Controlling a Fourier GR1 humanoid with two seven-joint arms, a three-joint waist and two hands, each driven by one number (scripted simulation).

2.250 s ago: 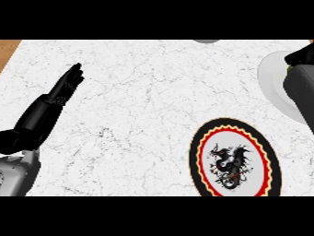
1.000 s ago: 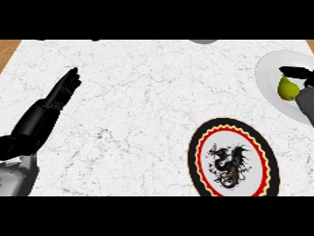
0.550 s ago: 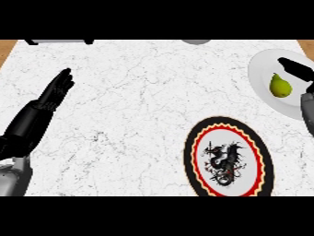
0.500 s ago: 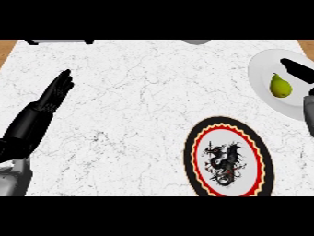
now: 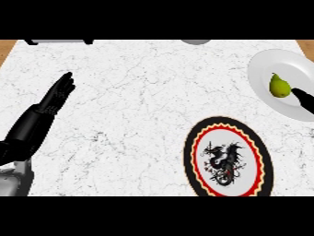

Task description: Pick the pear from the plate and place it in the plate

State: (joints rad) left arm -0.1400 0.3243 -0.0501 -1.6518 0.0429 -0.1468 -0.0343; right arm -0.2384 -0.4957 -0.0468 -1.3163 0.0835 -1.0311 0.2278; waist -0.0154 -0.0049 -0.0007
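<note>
A green pear (image 5: 278,86) lies on the white plate (image 5: 268,69) at the counter's far right. My right hand (image 5: 313,104) shows only as a straight black finger coming in from the right edge, its tip just beside the pear's right side. A second plate (image 5: 198,152), black with a red and yellow rim and a dragon picture, sits near the front right and holds nothing. My left hand (image 5: 37,117) rests open at the left, fingers straight and pointing away, far from both plates.
The marble counter (image 5: 132,97) has wooden strips at its far left and far right corners. A grey round object (image 5: 196,41) and a dark bar (image 5: 57,41) show at the back edge.
My right hand has drawn back toward the right edge, uncovering the pear and white plate. The view has shifted, so both plates sit further left. The left hand keeps its pose.
</note>
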